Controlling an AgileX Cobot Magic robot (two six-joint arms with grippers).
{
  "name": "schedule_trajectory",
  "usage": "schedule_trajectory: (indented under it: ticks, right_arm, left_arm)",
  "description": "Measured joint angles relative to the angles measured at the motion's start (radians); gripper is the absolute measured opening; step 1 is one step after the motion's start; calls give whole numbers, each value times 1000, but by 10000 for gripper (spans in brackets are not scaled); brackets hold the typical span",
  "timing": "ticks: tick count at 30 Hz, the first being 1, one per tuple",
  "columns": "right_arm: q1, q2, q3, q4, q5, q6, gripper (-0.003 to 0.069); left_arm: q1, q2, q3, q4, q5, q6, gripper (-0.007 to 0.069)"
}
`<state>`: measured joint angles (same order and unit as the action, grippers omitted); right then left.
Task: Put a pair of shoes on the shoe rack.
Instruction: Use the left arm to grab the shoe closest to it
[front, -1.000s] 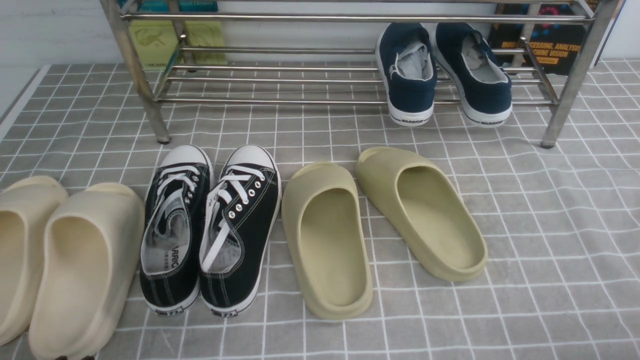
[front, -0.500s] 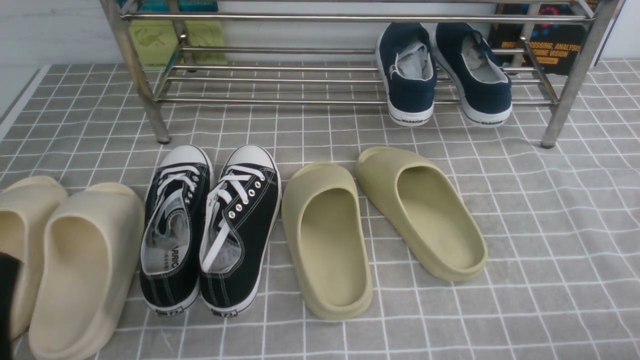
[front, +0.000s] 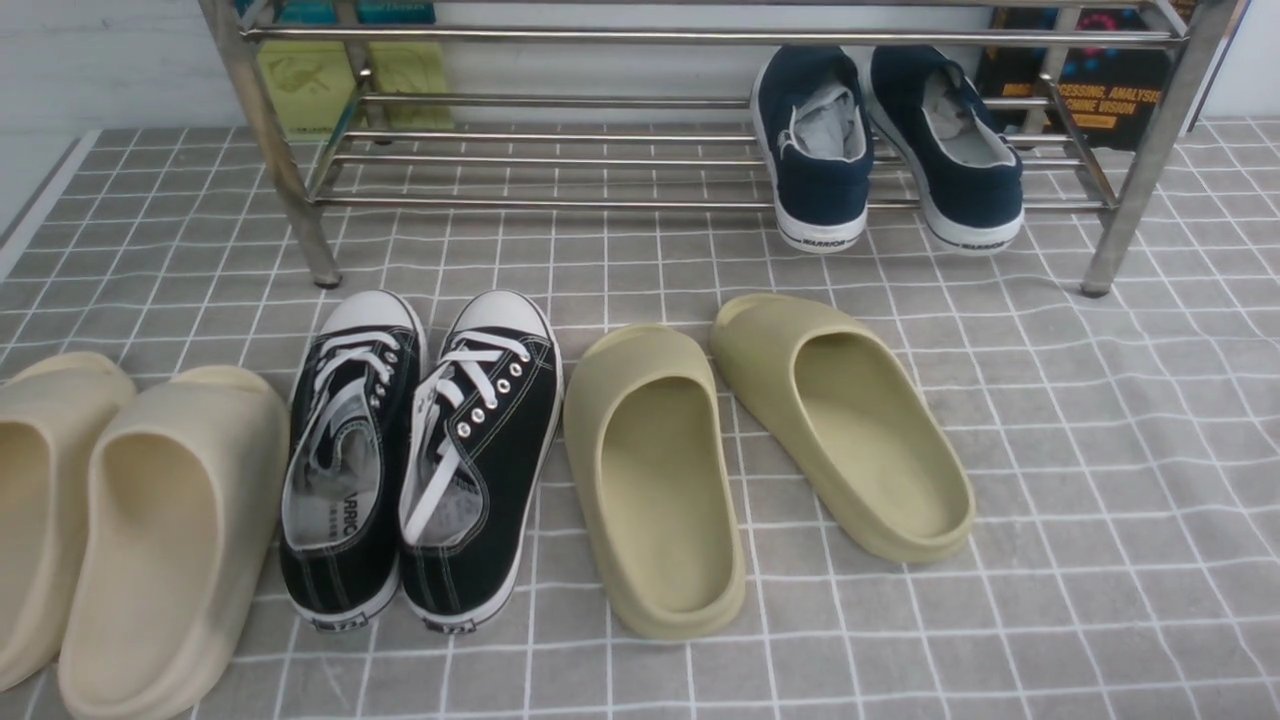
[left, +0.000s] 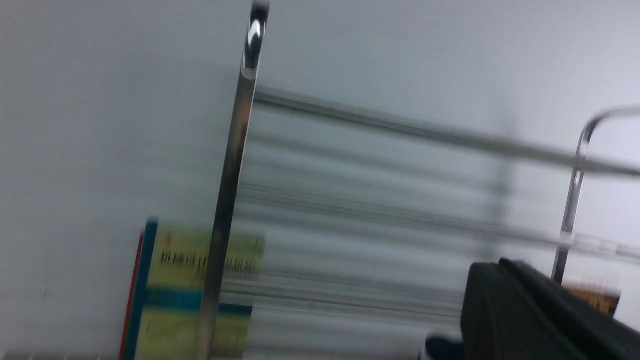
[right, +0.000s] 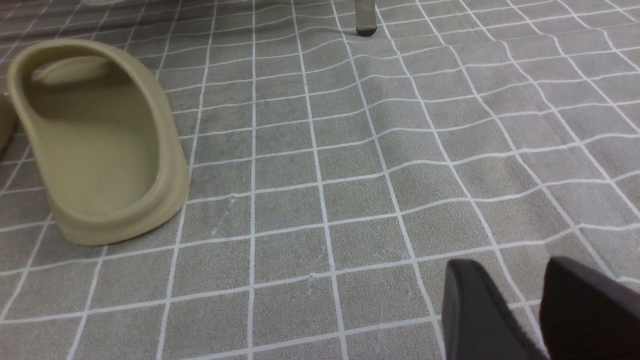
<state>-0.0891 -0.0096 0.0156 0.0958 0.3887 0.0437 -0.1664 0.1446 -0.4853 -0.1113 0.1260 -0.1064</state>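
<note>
The two black canvas sneakers with white laces, the left one (front: 345, 470) and the right one (front: 482, 450), stand side by side on the grey checked cloth, toes toward the steel shoe rack (front: 560, 203) at the back. No gripper shows in the front view. In the blurred left wrist view my left gripper (left: 492, 267) has its black fingers together and empty, raised in front of the rack (left: 227, 190). In the right wrist view my right gripper (right: 510, 265) is open a little and empty, low over bare cloth, far from the sneakers.
Navy slip-on sneakers (front: 890, 150) sit on the rack's lower shelf at the right. Olive slippers (front: 760, 440) lie right of the black pair; one also shows in the right wrist view (right: 100, 145). Cream slippers (front: 130, 520) lie to the left. Books (front: 310, 80) lean behind the rack.
A black part of my left arm showed at the front view's lower left edge half a second ago and is now out of view. The shoes have not moved.
</note>
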Motion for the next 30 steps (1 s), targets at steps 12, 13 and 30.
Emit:
schedule_trajectory:
  ticks: [12, 13, 30]
  right_arm:
    - [0, 0, 0, 0, 0, 0, 239]
    - [0, 0, 0, 0, 0, 0, 239]
    - [0, 0, 0, 0, 0, -1, 239]
  left_arm:
    - [0, 677, -170, -24, 341, 10, -13]
    - [0, 726, -191, -19, 347, 8, -8]
    - [0, 1389, -403, 344, 396, -432, 300]
